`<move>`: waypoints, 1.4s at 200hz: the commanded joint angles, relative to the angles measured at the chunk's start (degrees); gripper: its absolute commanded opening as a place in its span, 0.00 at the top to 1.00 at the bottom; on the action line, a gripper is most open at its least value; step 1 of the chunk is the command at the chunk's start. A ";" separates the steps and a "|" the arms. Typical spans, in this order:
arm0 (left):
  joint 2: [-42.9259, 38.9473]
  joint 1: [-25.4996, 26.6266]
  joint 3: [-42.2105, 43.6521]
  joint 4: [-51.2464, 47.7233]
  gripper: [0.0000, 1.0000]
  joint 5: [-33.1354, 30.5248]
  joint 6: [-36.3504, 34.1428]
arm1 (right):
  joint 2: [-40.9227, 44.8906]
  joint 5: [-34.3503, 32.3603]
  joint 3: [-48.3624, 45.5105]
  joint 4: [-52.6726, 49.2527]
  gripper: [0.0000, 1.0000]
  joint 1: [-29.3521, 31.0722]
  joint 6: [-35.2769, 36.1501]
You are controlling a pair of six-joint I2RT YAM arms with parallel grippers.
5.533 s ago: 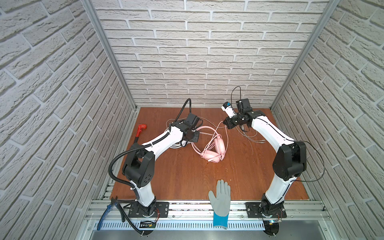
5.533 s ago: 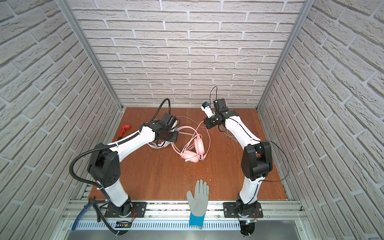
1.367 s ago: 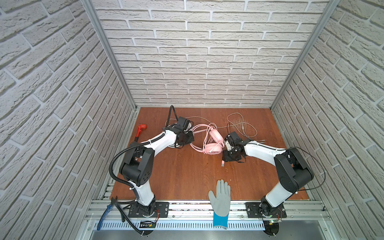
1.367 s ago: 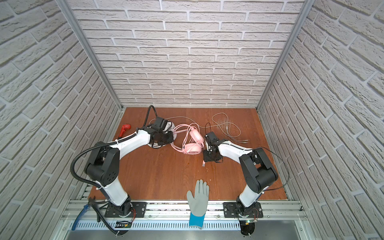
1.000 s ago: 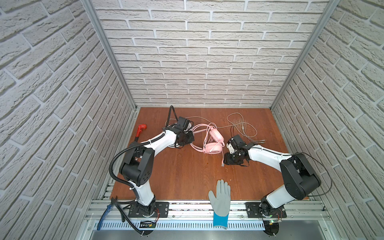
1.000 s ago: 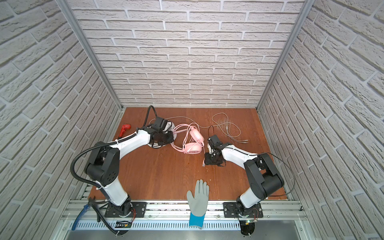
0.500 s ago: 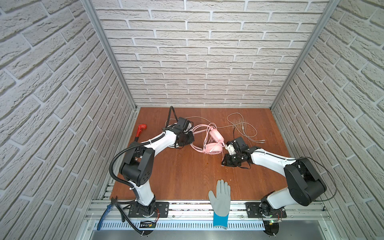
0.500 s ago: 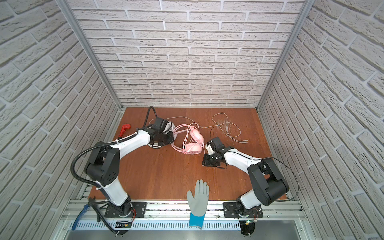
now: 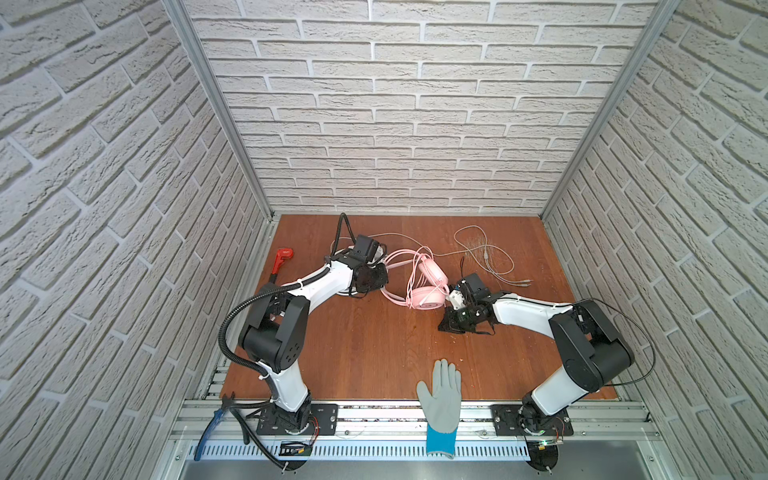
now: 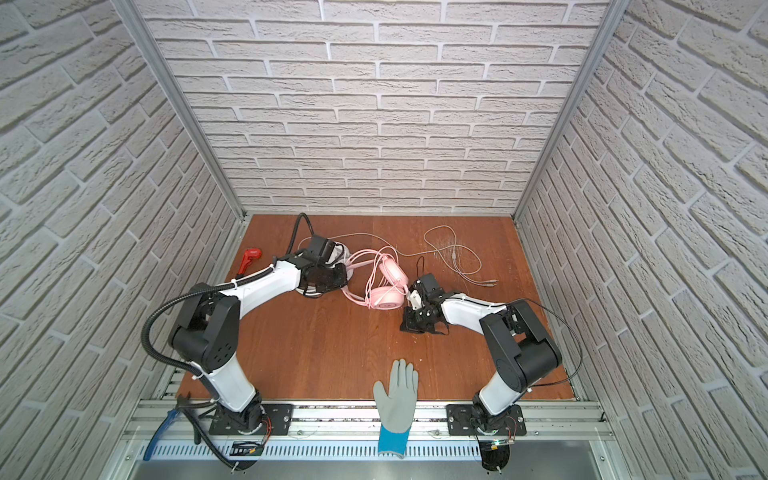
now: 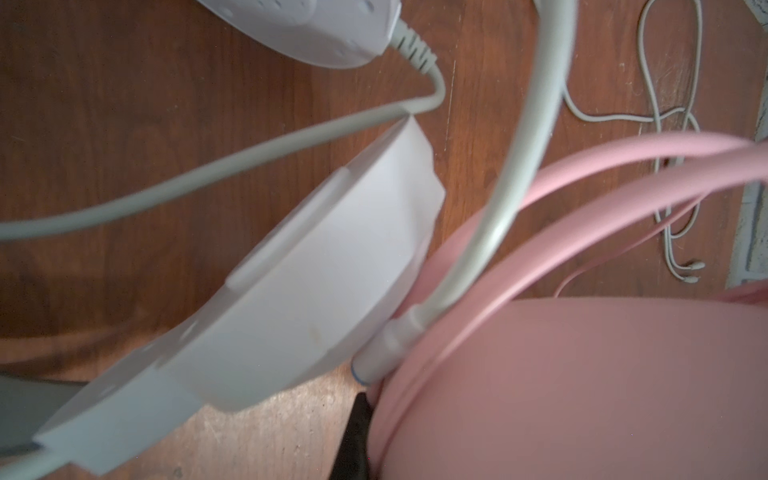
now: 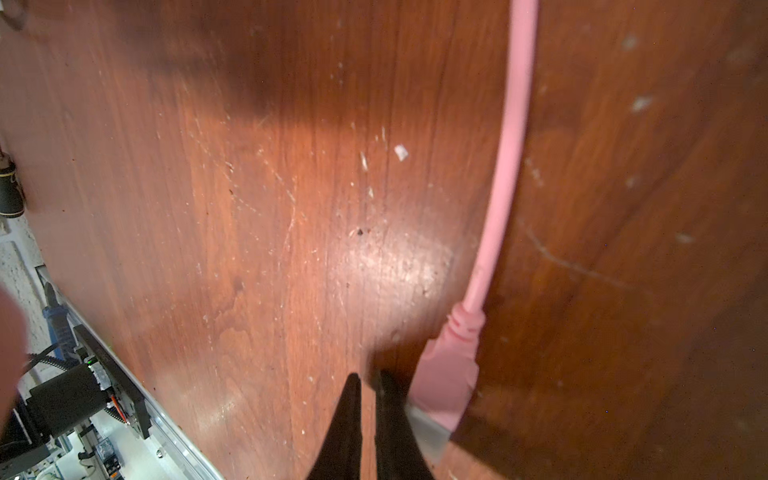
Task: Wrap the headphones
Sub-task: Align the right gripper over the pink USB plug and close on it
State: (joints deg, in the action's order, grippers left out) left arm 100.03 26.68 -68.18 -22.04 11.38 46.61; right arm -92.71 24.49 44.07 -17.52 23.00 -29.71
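Note:
The pink headphones [image 9: 428, 297] [image 10: 386, 297] lie mid-table, their cable looped over the earcups. The white headphones [image 10: 340, 249] sit behind my left gripper [image 9: 384, 278] [image 10: 345, 278], their thin cable [image 9: 486, 257] trailing to the back right. In the left wrist view a white earcup [image 11: 311, 270] fills the middle, and my left gripper [image 11: 365, 401] is shut against the pink headband [image 11: 561, 395]. My right gripper [image 9: 444, 328] [image 12: 365, 378] is low on the wood in front of the pink earcup. Its fingers are almost together with nothing between them. The pink cable's plug [image 12: 449, 374] lies just beside one finger.
A grey glove [image 9: 442, 390] with a blue cuff rests on the table's front edge. A red tool [image 9: 282, 257] lies at the left edge, and blue pliers [image 9: 208, 428] lie on the front rail. Brick walls close in three sides.
My right gripper came from the back of the table down to the wood in front of the pink earcup and closed its jaws. The left arm has held still over the last second.

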 commanded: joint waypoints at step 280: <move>-0.54 -0.64 0.68 5.30 1.00 3.12 1.91 | 2.87 -19.81 3.60 -9.65 0.60 0.76 5.01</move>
State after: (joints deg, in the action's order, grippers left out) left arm 100.03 26.63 -67.85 -20.99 11.94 47.22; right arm -88.75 7.29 46.11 -27.49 22.90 -23.35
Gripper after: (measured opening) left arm 0.083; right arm 0.399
